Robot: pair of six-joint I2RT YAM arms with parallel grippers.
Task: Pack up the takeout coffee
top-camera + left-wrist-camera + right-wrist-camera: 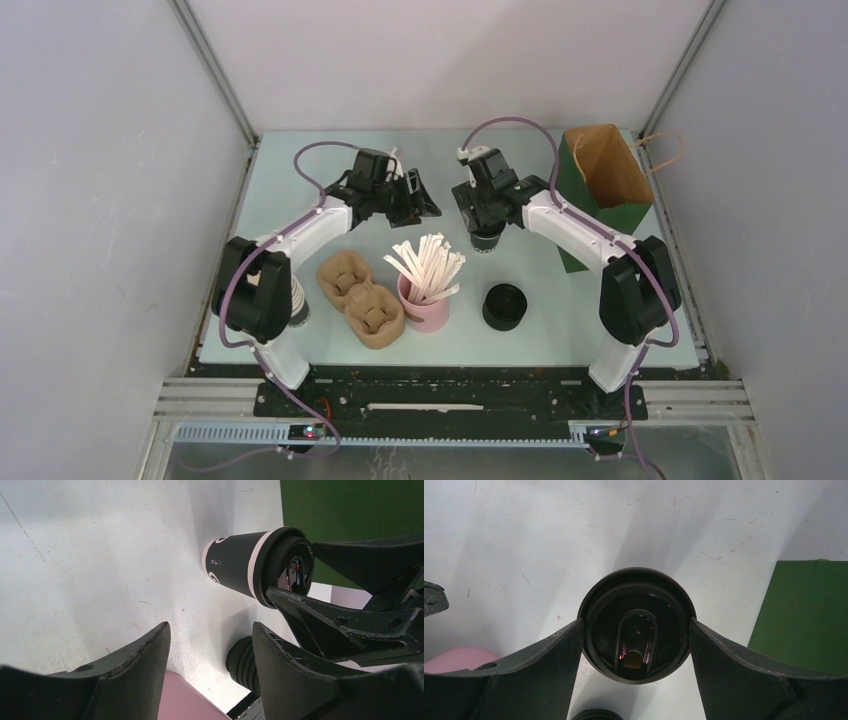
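Note:
The takeout coffee (488,240) is a small black cup with a white band and a black lid, standing upright on the table's middle back. From above, my right gripper (487,222) comes down over it. In the right wrist view its two fingers (559,655) are at the rim of the lid (636,625) on both sides. My left gripper (412,195) hovers to the cup's left, open, with nothing between its fingers (145,655). The left wrist view shows the cup (240,570) from the side, with the right gripper's fingers at its lid.
A green paper bag (600,180) stands open at the back right. A pink holder (425,312) full of straws, a squat black stack of lids (504,306) and a brown cup carrier (360,297) sit in front. A ribbed cup stack (298,300) stands by the left arm.

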